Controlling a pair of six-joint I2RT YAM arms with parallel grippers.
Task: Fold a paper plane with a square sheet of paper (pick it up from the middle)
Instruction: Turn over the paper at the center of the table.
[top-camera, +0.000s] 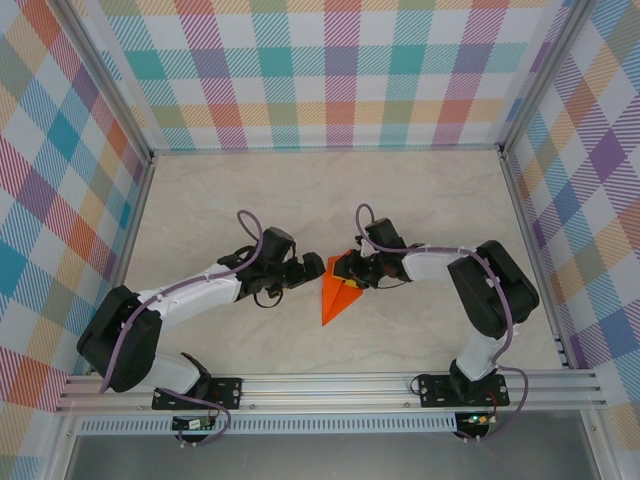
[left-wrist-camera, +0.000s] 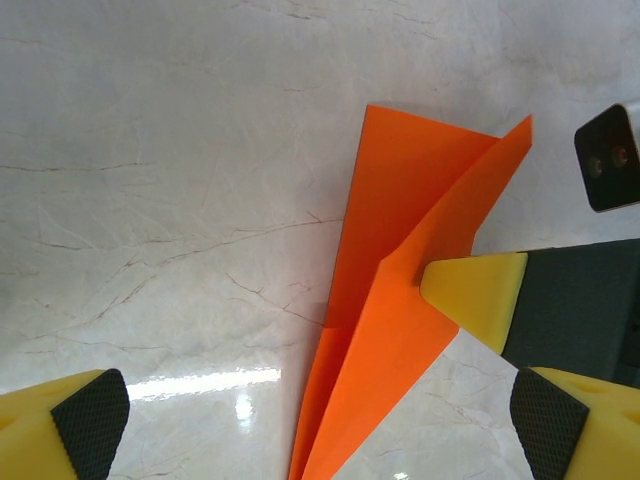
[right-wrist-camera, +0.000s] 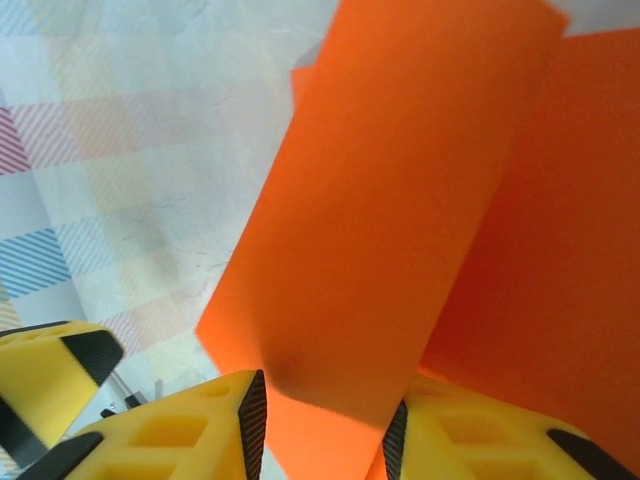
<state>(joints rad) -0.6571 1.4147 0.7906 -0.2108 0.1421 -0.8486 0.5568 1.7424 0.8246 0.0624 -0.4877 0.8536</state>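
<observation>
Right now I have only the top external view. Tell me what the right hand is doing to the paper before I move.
Observer: In the right wrist view, an orange flap of the paper plane runs between the fingers of the right hand. I cannot tell whether it is clamped.
Operator: Give me the left hand.
Observer: In the left wrist view, the left hand is wide open, with its pads clear of the paper on both sides.
Operator: Report the right hand from that side.
Observer: One yellow fingertip meets the plane at a folded edge partway along it.
</observation>
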